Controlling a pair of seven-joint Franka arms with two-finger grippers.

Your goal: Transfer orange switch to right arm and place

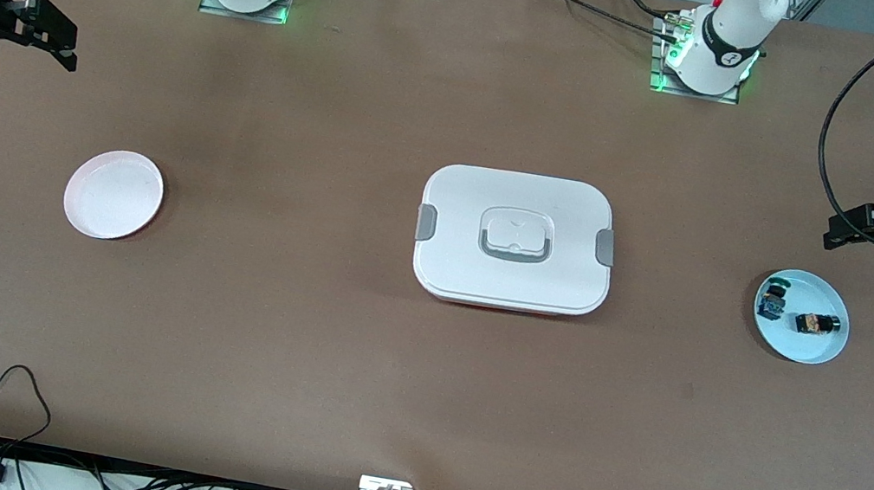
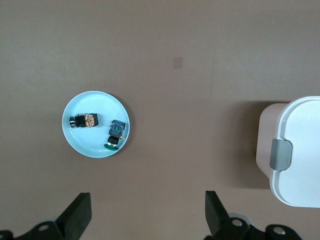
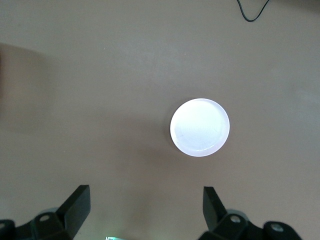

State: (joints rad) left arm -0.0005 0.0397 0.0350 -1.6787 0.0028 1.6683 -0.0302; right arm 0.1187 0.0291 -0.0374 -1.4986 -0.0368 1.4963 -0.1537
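The orange switch (image 1: pixel 817 323) lies on its side on a light blue plate (image 1: pixel 805 347) at the left arm's end of the table. It also shows in the left wrist view (image 2: pixel 84 120), on the plate (image 2: pixel 95 145). My left gripper (image 1: pixel 838 230) hangs open and empty over bare table beside that plate; in the left wrist view (image 2: pixel 147 200) its fingers stand wide apart. My right gripper (image 1: pixel 61 41) hangs open and empty over the right arm's end of the table; in the right wrist view (image 3: pixel 145 192) it is beside a white plate (image 3: pixel 200 127).
A small blue-and-green switch (image 1: pixel 772 302) lies on the blue plate next to the orange one. A white lidded box (image 1: pixel 515 240) with grey clips sits mid-table. The empty white plate (image 1: pixel 113 194) sits toward the right arm's end. Cables hang along the table's near edge.
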